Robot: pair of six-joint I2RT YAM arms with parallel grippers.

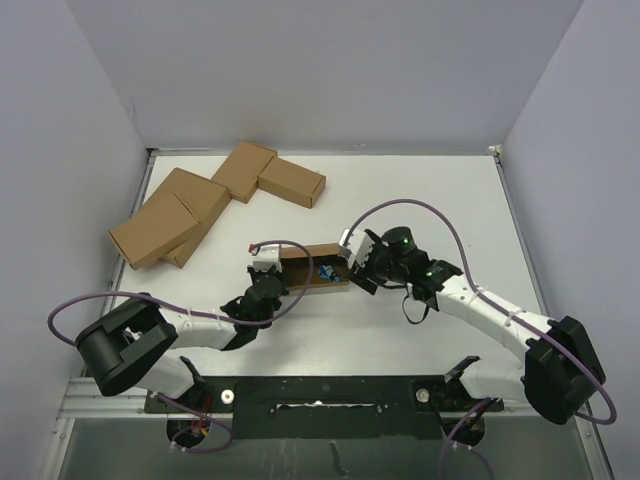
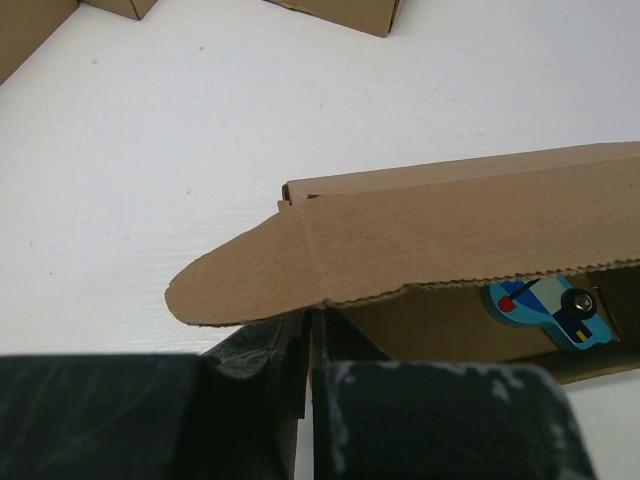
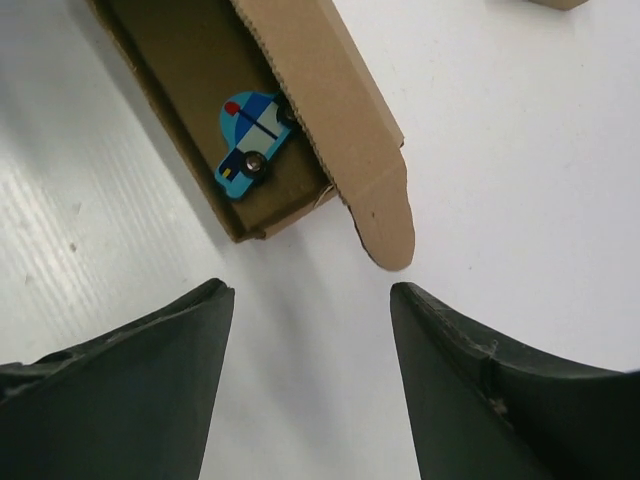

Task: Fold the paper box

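I am pinching my left gripper (image 2: 305, 335) shut on a thin cardboard edge at the left end of the paper box (image 1: 305, 256). The box is lying open mid-table (image 1: 430, 190), between my two grippers. A blue toy police car (image 3: 250, 145) is sitting inside, partly under the lid flap. I am holding my right gripper (image 3: 310, 295) spread apart, gripping nothing, just off the box's right end. Other brown cartons (image 1: 200, 210) are lying clustered far left.
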